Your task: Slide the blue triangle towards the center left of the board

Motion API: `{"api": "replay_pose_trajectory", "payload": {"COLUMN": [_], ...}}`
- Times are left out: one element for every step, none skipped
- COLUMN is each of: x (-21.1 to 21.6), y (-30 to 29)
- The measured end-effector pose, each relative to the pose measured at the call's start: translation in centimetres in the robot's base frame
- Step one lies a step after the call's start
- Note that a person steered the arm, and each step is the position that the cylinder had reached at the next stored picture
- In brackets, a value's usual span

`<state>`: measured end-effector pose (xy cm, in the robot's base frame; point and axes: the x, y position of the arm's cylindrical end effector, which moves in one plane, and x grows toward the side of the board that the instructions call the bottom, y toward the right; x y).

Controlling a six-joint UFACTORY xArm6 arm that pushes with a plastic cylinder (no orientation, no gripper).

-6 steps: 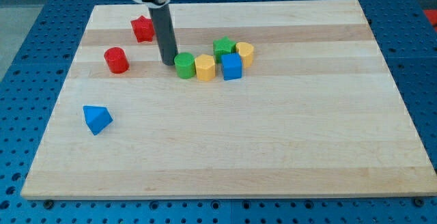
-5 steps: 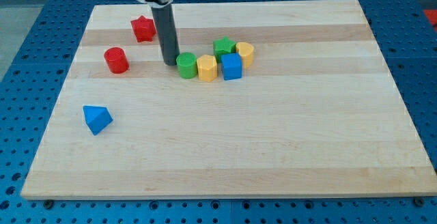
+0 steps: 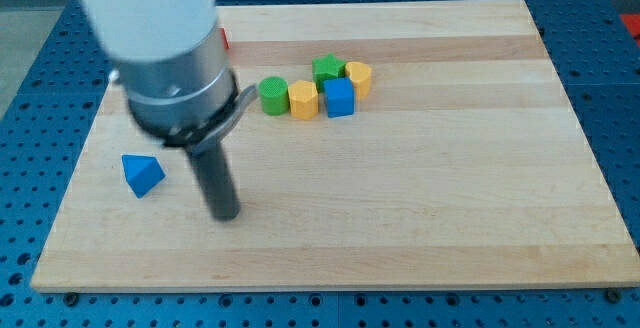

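The blue triangle [image 3: 142, 174] lies on the wooden board [image 3: 420, 198] at the view's lower left. My tip [image 3: 226, 215] rests on the board to the right of the blue triangle and slightly below it, with a clear gap between them. The arm's big grey and white body fills the view's upper left and hides the red cylinder and most of the red star [image 3: 223, 38].
A cluster sits at the view's upper middle: a green cylinder [image 3: 272, 95], a yellow hexagon block [image 3: 301, 98], a blue cube [image 3: 339, 97], a green star [image 3: 327, 68] and a yellow heart [image 3: 359, 77].
My tip has moved from beside the green cylinder down and a little left to just right of the blue triangle. The arm now covers the red blocks. No block has moved.
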<state>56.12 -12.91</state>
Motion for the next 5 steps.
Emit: {"api": "replay_pose_trajectory", "payload": {"x": [1.4,-1.5,-4.6,-7.9,-9.5], "y": [-4.4,-6.8,-9.2,-9.8,-9.8]}}
